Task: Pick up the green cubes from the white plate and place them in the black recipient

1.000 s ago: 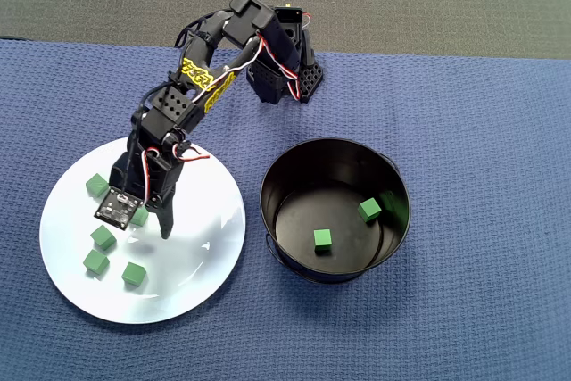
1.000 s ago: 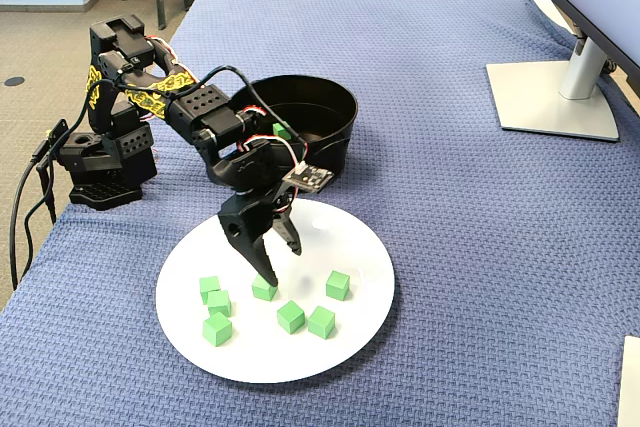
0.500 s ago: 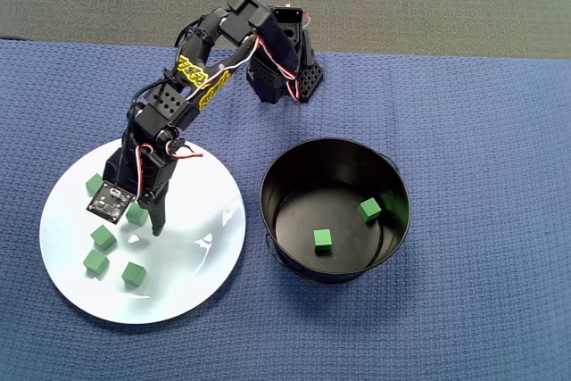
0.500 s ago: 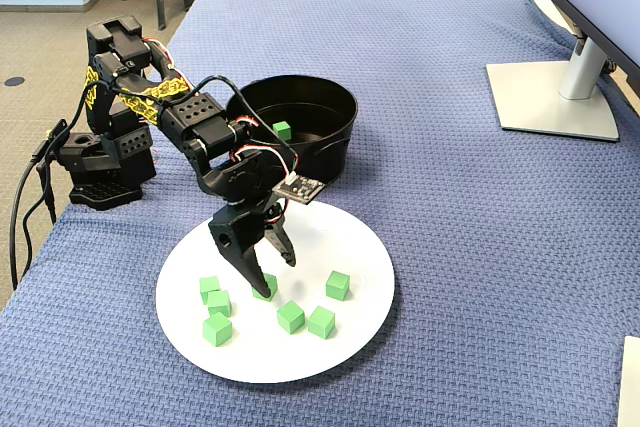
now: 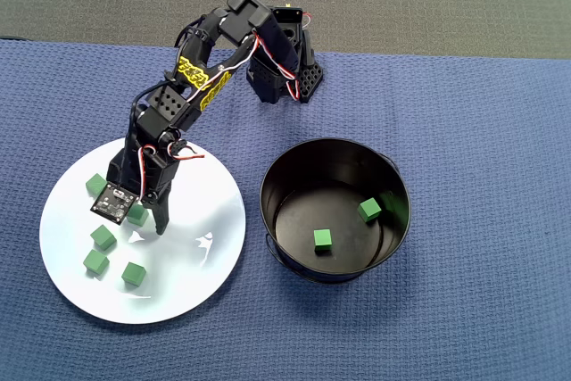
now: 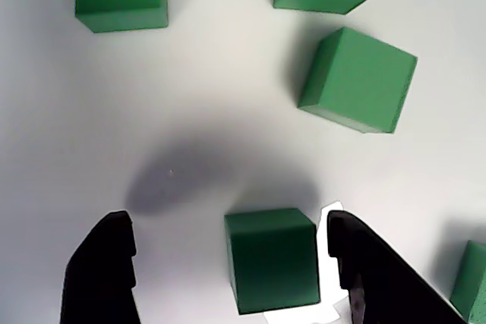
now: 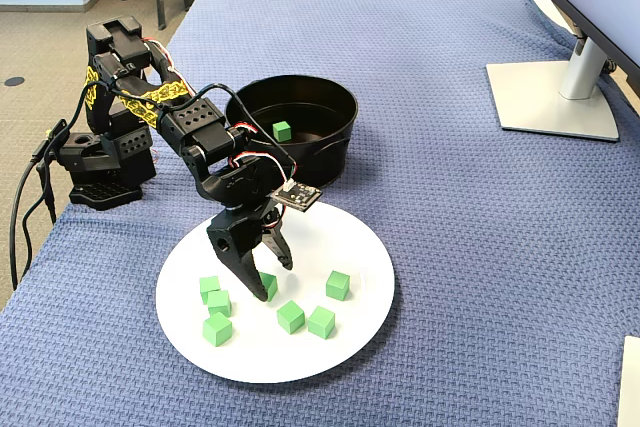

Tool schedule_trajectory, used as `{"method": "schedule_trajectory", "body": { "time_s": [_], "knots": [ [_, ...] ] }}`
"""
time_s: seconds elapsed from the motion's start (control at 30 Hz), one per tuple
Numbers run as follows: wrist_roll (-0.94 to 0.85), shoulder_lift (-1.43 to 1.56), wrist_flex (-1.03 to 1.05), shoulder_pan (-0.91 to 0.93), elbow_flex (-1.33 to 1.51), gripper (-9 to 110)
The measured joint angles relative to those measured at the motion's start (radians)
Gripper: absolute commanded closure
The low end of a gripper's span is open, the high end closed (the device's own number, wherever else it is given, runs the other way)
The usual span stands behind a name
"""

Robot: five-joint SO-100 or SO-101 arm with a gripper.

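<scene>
Lower than a second ago, the gripper (image 6: 228,263) now straddles one green cube (image 6: 272,259) on the white plate (image 7: 340,237), jaws wide apart and gripping nothing. Other green cubes (image 6: 357,80) lie ahead of its fingertips; the black recipient (image 5: 393,186), off to its side, holds two.

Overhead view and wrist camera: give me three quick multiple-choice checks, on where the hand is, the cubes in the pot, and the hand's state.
1. The hand is above: A bare cloth, B the white plate, C the monitor stand.
2. Green cubes on the black pot floor: A none, B two, C six.
3. The hand is: A open astride a cube, B shut on a cube, C shut, empty.
B, the overhead view shows it over the plate; B, two lie there; A, the wrist view shows fingers apart either side.
</scene>
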Motion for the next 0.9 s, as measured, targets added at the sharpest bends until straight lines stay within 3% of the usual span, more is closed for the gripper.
{"method": "schedule_trajectory", "body": {
  "time_s": [0.9],
  "knots": [
    [-0.002, 0.006, -0.037, -0.012, 0.054, 86]
  ]
}}
